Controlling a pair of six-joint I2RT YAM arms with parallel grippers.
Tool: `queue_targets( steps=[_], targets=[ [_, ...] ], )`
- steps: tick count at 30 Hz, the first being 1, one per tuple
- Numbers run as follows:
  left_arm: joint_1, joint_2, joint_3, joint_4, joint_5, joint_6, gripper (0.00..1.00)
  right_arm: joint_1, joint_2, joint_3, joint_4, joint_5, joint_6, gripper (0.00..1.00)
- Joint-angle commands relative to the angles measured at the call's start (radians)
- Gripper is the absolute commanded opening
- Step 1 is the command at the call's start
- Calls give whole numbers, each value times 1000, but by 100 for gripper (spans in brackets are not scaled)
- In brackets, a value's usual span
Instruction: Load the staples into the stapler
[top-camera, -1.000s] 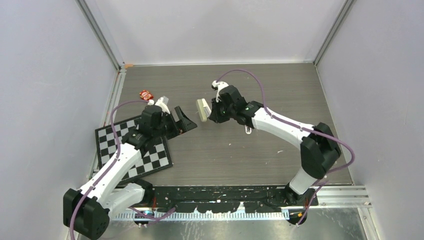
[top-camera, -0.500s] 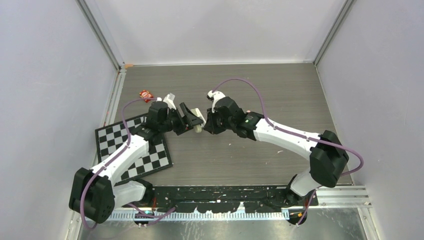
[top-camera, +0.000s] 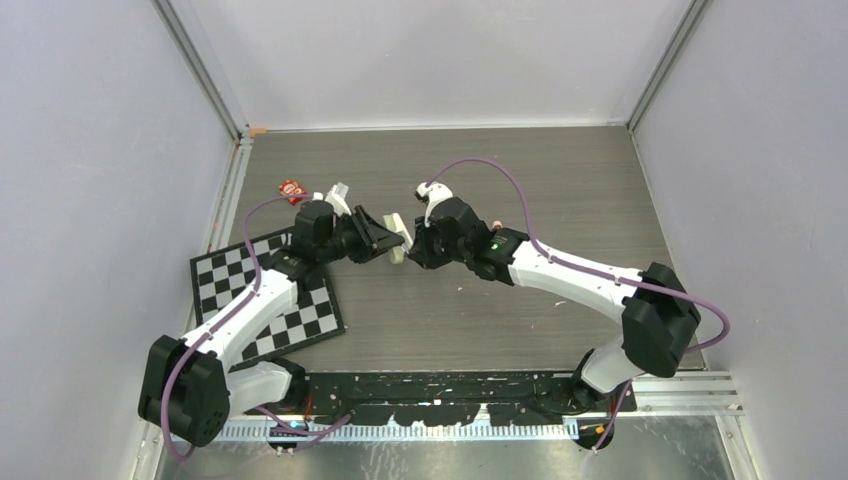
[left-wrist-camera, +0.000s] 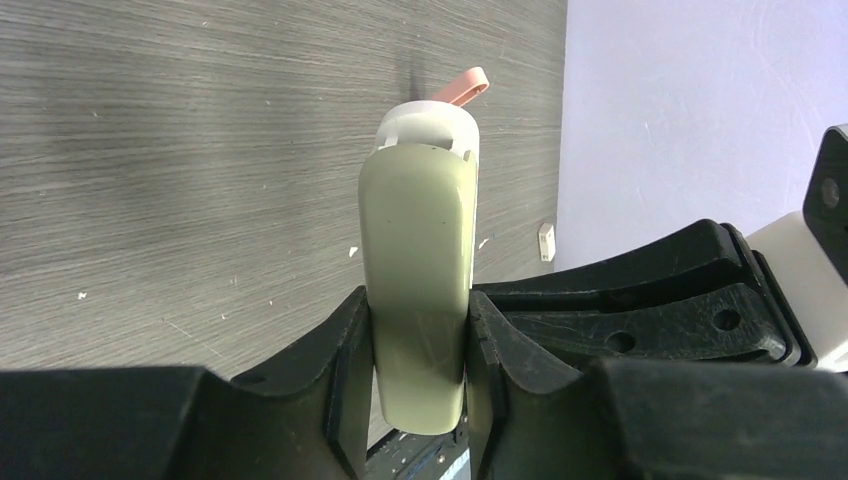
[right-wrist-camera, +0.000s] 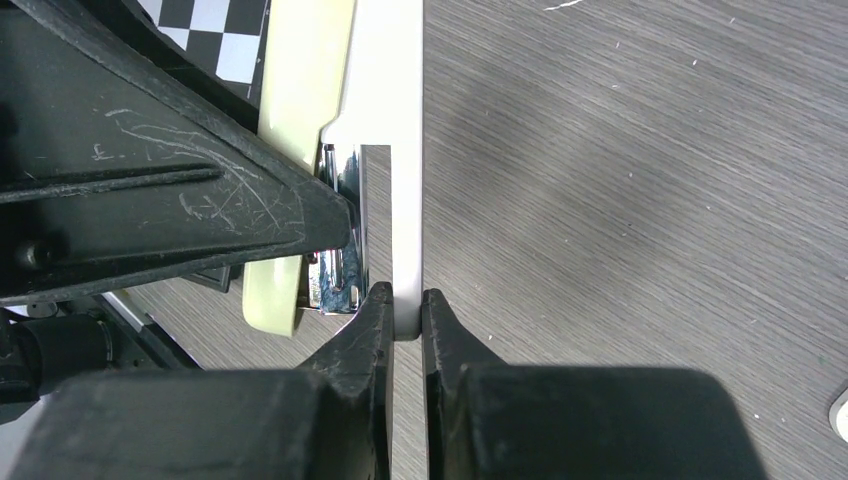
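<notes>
The left gripper (left-wrist-camera: 417, 335) is clamped on the stapler (left-wrist-camera: 415, 220), one finger (left-wrist-camera: 340, 350) pressed against each flank of its pale green body; the stapler's rounded white end points straight away from the fingertips, and a pink object (left-wrist-camera: 465, 85) shows just beyond that end. The right gripper (right-wrist-camera: 405, 305) is pinched tight on the stapler's (right-wrist-camera: 300, 100) thin white base plate; the green top sits to the left of its fingers (right-wrist-camera: 365, 330), with shiny metal between top and plate. Seen from above, the left gripper (top-camera: 388, 238) and right gripper (top-camera: 414, 246) meet tip to tip with the stapler (top-camera: 399, 236) held between them over the table (top-camera: 560, 180); a checkerboard mat (top-camera: 265, 295) lies behind the left gripper, under its arm.
</notes>
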Motion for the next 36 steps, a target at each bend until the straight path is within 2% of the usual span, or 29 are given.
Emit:
queue_targets(
  steps=[1, 5, 14, 20, 26, 32, 36],
  targets=[
    [4, -31, 8, 40, 65, 4, 0, 1, -55, -28, 64, 60, -27, 14],
    [5, -53, 8, 18, 78, 17, 0, -2, -69, -61, 89, 80, -52, 19],
    [6, -74, 53, -133, 137, 95, 0, -1, -78, -125, 135, 115, -94, 20],
    [6, -87, 102, -255, 209, 215, 0, -3, -94, -187, 182, 97, -123, 22],
    [8, -87, 173, -462, 248, 381, 0, -4, -138, -274, 264, 83, -166, 25],
    [8, -105, 208, -583, 286, 474, 0, -4, -166, -348, 318, 100, -206, 25],
    [10, -116, 232, -652, 322, 533, 0, -4, -205, -428, 418, 92, -257, 25]
  ],
)
